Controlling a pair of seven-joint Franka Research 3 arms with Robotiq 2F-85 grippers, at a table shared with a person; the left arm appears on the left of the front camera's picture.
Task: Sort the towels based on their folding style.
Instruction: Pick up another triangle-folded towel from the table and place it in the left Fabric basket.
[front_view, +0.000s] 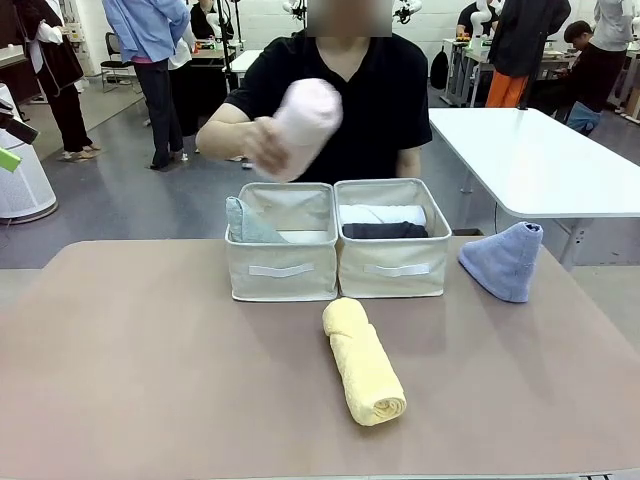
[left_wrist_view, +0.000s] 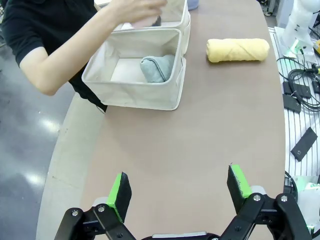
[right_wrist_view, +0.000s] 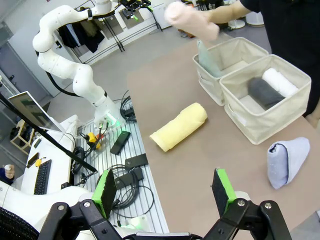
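**Risk: pink roll (front_view: 305, 115) dropping among cones**

The person's hand (front_view: 265, 148) holds it above the bin (front_view: 283, 270) with the mint cone (front_view: 245, 222); rolls seem to belong in the neighbouring bin (front_view: 392, 268). The yellow roll (front_view: 365, 362) lies mid-worktop, the lavender cone (front_view: 505, 260) near the right edge. Both arms' jaws gape wide, empty.

pink rolled towel (front_view: 305, 118): motion-blurred, upper centre | mint towel (front_view: 246, 222): lower part hidden by wall of left-hand bin (front_view: 282, 288) | person's hand (left_wrist_view: 135, 9): blurred, partly hidden by pink roll
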